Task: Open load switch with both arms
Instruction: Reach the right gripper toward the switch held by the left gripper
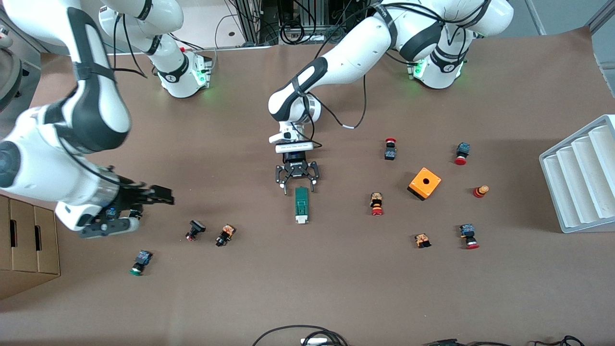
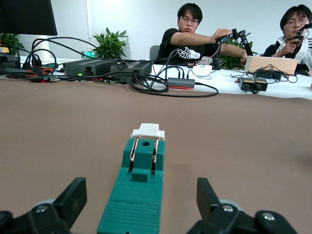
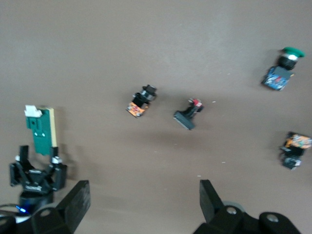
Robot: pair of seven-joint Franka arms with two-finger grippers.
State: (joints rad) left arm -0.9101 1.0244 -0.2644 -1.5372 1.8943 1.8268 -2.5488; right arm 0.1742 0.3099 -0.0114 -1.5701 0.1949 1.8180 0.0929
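The load switch [image 1: 301, 205] is a slim dark-green block lying flat mid-table, its white tab [image 1: 301, 220] at the end nearer the front camera. My left gripper [image 1: 298, 188] is down at the switch's other end, open, with one finger on each side of it and not touching. In the left wrist view the green body [image 2: 139, 195] runs out between the spread fingers [image 2: 73, 195] of the left gripper [image 2: 140, 190]. My right gripper [image 1: 161, 196] hangs open and holding nothing over the table toward the right arm's end. The right wrist view shows the right gripper [image 3: 144, 192] above bare table, with the switch [image 3: 41, 129] off to one side.
Four push buttons [image 1: 195, 229] [image 1: 225, 235] [image 1: 141, 262] lie near the right gripper. An orange box with a hole [image 1: 424, 183] and several more buttons [image 1: 376, 203] lie toward the left arm's end, beside a white rack [image 1: 581, 178]. A cardboard box [image 1: 26, 240] stands at the right arm's end.
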